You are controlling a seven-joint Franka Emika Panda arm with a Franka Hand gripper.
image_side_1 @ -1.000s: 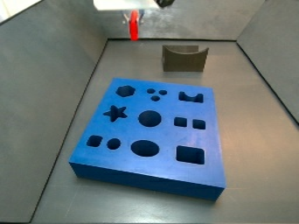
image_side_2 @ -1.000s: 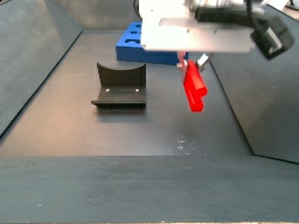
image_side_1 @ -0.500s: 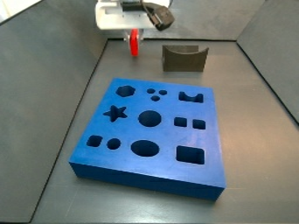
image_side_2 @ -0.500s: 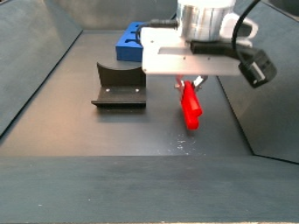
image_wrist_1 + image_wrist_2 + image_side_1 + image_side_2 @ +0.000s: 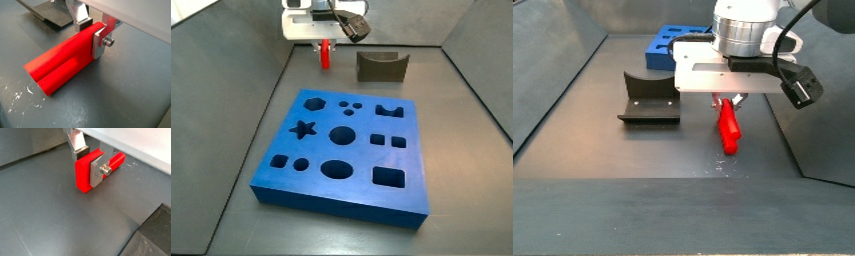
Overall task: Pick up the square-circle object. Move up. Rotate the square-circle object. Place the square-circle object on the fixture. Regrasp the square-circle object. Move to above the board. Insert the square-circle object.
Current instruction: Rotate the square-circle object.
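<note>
Red square-circle object [image 5: 727,128] held long way level, pinched tight in end effector [image 5: 97,31], beside fixture [image 5: 648,99].

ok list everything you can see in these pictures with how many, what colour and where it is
red block: one, bright red, held level in the tool, its lower edge close to the dark floor, beside the holder
holder: one, dark grey with a curved dip on top, standing on the floor beside the red block
board: one, blue, thick slab with star, round, square and hexagon holes, flat on the floor, nothing in its holes
floor: one, dark grey, with grey walls around it
tool: one, silver plates clamped on the red block, under a white wrist, away from the board
</note>
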